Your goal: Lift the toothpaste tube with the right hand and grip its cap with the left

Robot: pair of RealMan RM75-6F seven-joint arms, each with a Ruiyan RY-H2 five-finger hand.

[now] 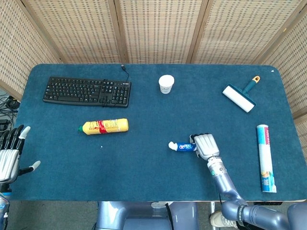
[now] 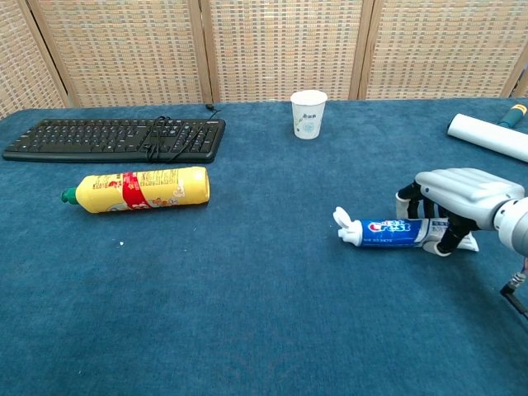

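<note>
The toothpaste tube point(image 1: 183, 146) lies flat on the blue table, its open white flip cap point(image 1: 171, 145) pointing left. My right hand point(image 1: 205, 145) covers the tube's rear half. In the chest view the right hand point(image 2: 459, 195) arches over the tube point(image 2: 392, 233): its fingers point(image 2: 406, 201) curl down behind the tube and the thumb presses on the near side, so the hand grips it. The cap point(image 2: 342, 223) is free. My left hand point(image 1: 10, 154) hangs off the table's left edge, fingers spread, holding nothing. It does not show in the chest view.
A black keyboard point(image 1: 87, 91) lies at the back left, a yellow bottle point(image 1: 104, 126) on its side in front of it. A paper cup point(image 1: 166, 84) stands at the back centre. A lint roller point(image 1: 240, 97) and a white roll point(image 1: 265, 157) lie at the right.
</note>
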